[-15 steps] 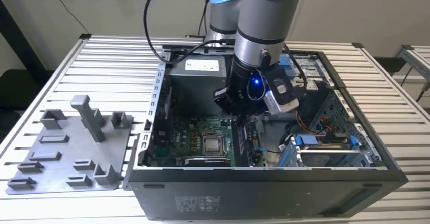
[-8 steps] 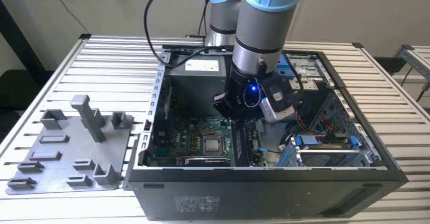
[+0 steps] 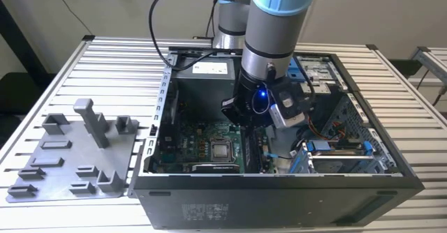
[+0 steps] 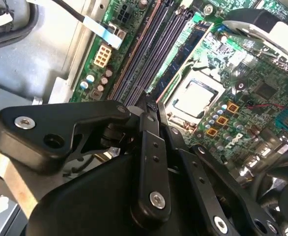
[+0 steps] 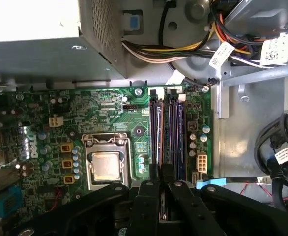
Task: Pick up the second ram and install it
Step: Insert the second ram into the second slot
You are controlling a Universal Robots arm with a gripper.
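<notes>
My gripper (image 3: 253,131) is deep inside the open computer case (image 3: 391,159), low over the green motherboard (image 5: 109,108). In both wrist views its black fingers (image 5: 151,194) stand almost together, shut on the second ram (image 5: 159,157). The ram shows edge-on as a thin dark strip with a coppery line. It runs along the long black memory slots (image 5: 176,137), right beside the processor socket (image 5: 105,164). In the second wrist view the gripper (image 4: 146,105) sits at the near end of the slots (image 4: 149,49). How deep the ram sits in its slot is hidden by the fingers.
A grey fixture plate (image 3: 70,159) with upright posts lies on the slatted table at the exterior view's left of the case. Inside the case are the power supply (image 3: 209,73), cable bundles (image 5: 183,49) and a drive cage (image 3: 335,154), close around the arm.
</notes>
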